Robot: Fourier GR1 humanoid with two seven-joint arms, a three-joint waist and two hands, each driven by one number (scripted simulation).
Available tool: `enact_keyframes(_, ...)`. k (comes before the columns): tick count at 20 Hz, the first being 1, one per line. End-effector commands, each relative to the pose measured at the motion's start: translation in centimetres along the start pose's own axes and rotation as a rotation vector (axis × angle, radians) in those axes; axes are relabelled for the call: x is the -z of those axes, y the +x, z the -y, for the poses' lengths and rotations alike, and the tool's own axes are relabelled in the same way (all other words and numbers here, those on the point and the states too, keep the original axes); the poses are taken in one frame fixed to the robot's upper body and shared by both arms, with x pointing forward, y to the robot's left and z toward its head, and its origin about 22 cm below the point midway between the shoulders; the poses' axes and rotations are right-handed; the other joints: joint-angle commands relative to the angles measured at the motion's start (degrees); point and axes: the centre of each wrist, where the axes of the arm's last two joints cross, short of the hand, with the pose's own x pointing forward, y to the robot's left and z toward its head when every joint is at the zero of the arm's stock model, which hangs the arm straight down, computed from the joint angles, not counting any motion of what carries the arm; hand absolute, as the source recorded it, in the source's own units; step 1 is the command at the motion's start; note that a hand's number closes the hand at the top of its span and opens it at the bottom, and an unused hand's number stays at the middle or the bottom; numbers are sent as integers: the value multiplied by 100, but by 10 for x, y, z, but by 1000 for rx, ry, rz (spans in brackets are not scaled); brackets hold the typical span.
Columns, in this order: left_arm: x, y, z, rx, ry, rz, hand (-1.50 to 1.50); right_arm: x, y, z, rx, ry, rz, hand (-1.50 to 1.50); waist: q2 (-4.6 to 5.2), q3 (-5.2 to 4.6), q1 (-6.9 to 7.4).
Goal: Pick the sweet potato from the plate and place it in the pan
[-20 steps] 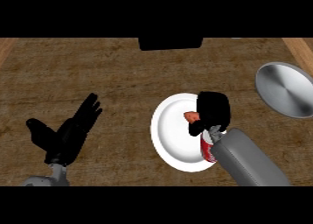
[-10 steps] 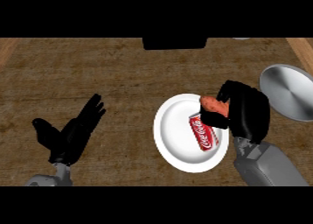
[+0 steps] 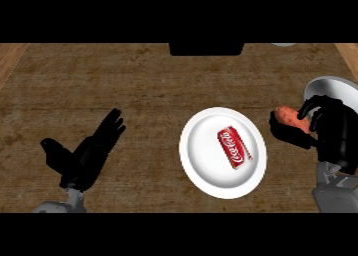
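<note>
Right hand (image 3: 334, 129) had its fingers curled round the sweet potato (image 3: 289, 118), holding it between the plate (image 3: 204, 167) and the pan (image 3: 326, 86), close to the pan's rim at the right edge of the counter (image 3: 101, 85). A red can (image 3: 236, 146) lay on its side on the white plate. Left hand (image 3: 86, 152) rested spread, fingers up, near the counter's lower left corner.

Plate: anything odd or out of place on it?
A red soda can lies on its side on the white plate, not upright. Nothing looks spilled. The sweet potato is off the plate, held in the right robot hand beside the pan.
</note>
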Motion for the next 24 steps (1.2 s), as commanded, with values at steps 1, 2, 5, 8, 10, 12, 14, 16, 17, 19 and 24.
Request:
enact_keyframes(1,-1,8,-9,11,-12,-15,0,10,-42,-25,-80,-42,-8,150,16,1,71)
enact_keyframes(2,8,-2,15,7,0,6,0,39,-48,-16,-88,-64,-11,150,29,2,84)
enact_keyframes(5,6,4,-11,-2,-22,4,0,50,-77,-14,-164,-94,2,150,23,0,79)
enact_keyframes(8,23,2,8,-2,-21,6,0,79,-91,-16,-135,-179,-9,150,40,3,97)
enact_keyframes(10,5,3,-2,13,-13,3,0,91,-110,-15,-167,-219,-30,150,37,5,144)
enact_keyframes(12,3,4,1,15,-14,-9,0,106,-112,-18,-168,-287,-74,150,51,8,193)
enact_keyframes(14,6,1,-1,29,-24,-5,0,123,-127,4,-176,-351,-78,150,57,9,173)
enact_keyframes(16,4,4,0,-1,-32,10,0,130,-147,14,-150,-406,-105,150,68,15,198)
enact_keyframes(17,6,6,13,1,-30,-7,0,132,-147,3,-141,-402,-114,150,67,15,212)
enact_keyframes(19,14,10,-4,-5,-41,10,0,139,-161,13,-133,-397,-113,150,85,17,209)
enact_keyframes(24,11,16,8,15,-42,34,0,153,-181,37,-129,-416,-114,150,112,28,305)
